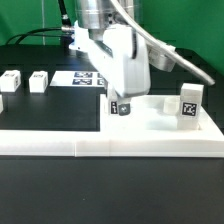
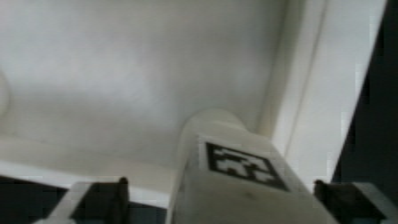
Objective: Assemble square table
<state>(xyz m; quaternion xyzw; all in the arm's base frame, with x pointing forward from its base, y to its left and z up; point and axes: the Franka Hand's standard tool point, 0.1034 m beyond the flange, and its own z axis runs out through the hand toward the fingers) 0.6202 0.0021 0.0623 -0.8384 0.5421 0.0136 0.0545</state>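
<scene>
The white square slab (image 1: pixel 160 118) lies flat by the border rail, and in the wrist view (image 2: pixel 125 90) it fills the background. A white tagged leg post (image 1: pixel 121 106) stands upright on the slab near the corner on the exterior view's left. My gripper (image 1: pixel 120 100) is straight above it. In the wrist view the post (image 2: pixel 240 165) sits between my fingers (image 2: pixel 111 200), with a gap showing on each side, so my gripper (image 2: pixel 228 198) is open around it. A second leg post (image 1: pixel 190 102) stands on the slab at the exterior view's right. Three more leg posts (image 1: pixel 38 80) (image 1: pixel 9 81) lie on the black table.
The long low white border rail (image 1: pixel 100 148) runs across the front of the slab. The marker board (image 1: pixel 82 78) lies flat behind my arm. Cables hang at the back on the exterior view's left.
</scene>
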